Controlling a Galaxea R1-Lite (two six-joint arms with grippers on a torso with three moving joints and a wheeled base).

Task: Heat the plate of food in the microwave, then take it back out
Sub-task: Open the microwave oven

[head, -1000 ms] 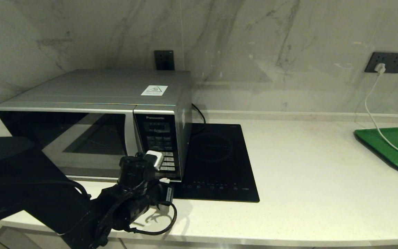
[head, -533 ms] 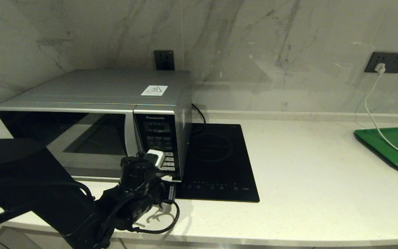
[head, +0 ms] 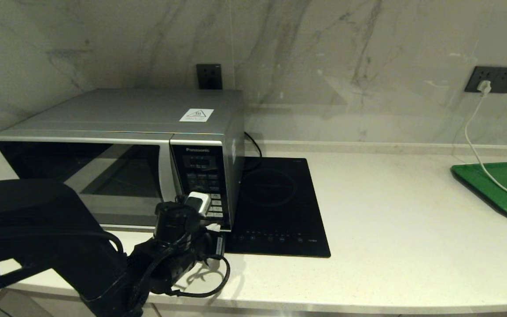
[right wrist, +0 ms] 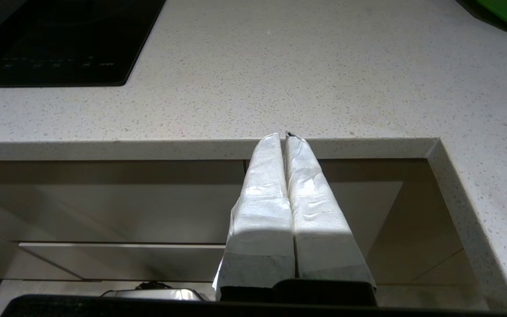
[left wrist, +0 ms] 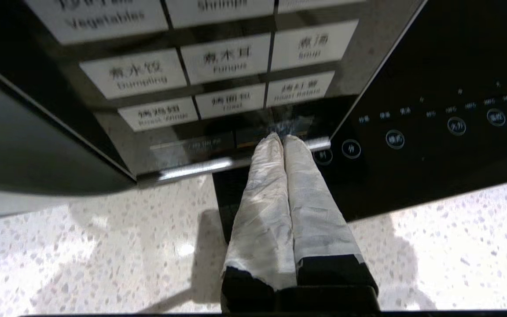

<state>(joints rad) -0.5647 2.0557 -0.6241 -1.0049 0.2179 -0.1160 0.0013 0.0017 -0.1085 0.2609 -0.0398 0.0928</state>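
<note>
The silver-grey microwave stands at the back left of the counter with its dark glass door closed. The plate of food is out of view. My left gripper is shut, with nothing between its white-wrapped fingers. Its tips touch the lowest strip of the button panel, just under the rows of white food buttons and near the panel's right corner. My right gripper is shut and empty. It hangs higher than the counter's front edge and does not show in the head view.
A flat black induction hob lies right beside the microwave. A green tray sits at the far right, with a white cable running from a wall socket onto it. Pale speckled counter spreads between them.
My left arm has crept slightly forward and right, bringing the shut fingertips closer against the bottom of the button panel. Nothing else has moved.
</note>
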